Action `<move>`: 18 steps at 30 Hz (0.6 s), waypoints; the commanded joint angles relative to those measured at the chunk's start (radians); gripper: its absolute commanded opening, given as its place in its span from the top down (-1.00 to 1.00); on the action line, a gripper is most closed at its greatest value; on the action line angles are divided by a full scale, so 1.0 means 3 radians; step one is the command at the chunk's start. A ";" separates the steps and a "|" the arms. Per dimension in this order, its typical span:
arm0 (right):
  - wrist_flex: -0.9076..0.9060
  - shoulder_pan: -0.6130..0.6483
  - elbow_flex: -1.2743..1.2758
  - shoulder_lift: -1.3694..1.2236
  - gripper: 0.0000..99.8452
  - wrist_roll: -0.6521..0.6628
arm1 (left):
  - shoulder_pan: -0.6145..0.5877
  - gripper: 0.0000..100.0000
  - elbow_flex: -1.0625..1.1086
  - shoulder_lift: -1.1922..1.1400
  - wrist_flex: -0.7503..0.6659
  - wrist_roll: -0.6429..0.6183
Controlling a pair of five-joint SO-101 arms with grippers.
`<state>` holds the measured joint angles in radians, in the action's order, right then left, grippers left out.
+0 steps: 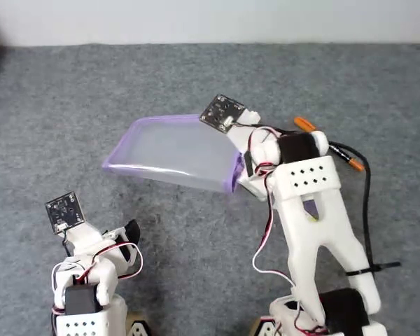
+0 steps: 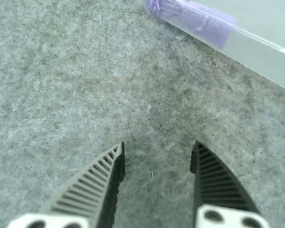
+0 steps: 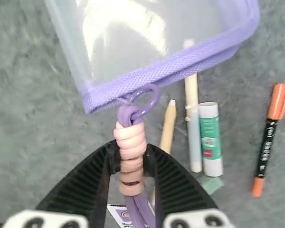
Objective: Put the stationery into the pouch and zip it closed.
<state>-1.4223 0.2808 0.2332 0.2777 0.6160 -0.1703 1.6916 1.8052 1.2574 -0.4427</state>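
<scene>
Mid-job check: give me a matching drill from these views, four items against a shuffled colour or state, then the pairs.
1 left hand
2 right hand
3 marker
4 glue stick

A green and white
B shut on the zip pull of the pouch
C open above the carpet
D orange cap, black barrel

Pairs: 1-C, 2-B, 3-D, 4-A

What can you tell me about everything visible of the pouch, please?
The pouch is a flat rectangle of frosted, see-through plastic edged in purple fabric, with one end held up off the grey mat. A purple ring at one corner carries a pink-beaded pull cord, which the right claw grips. Whether its zip is open, I cannot tell.
</scene>
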 commanded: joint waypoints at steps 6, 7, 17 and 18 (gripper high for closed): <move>-0.0084 0.0437 -0.0148 0.0146 0.98 -0.0409 | 0.0000 0.57 -0.0028 0.0036 0.0010 -0.0026; -0.0084 0.0473 -0.0148 0.0161 0.98 -0.0404 | 0.0000 0.57 -0.0028 0.0036 0.0010 -0.0026; -0.0294 0.0928 -0.0240 0.0141 0.98 -0.0199 | 0.0107 0.54 -0.0090 0.0036 -0.0015 -0.0010; -0.0289 0.0990 -0.0240 0.0141 0.98 -0.0194 | 0.0072 0.51 -0.0171 0.0036 -0.0015 -0.0010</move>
<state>-1.5037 0.5324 0.2148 0.2823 0.5378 -0.1473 1.6916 1.8052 1.2574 -0.4427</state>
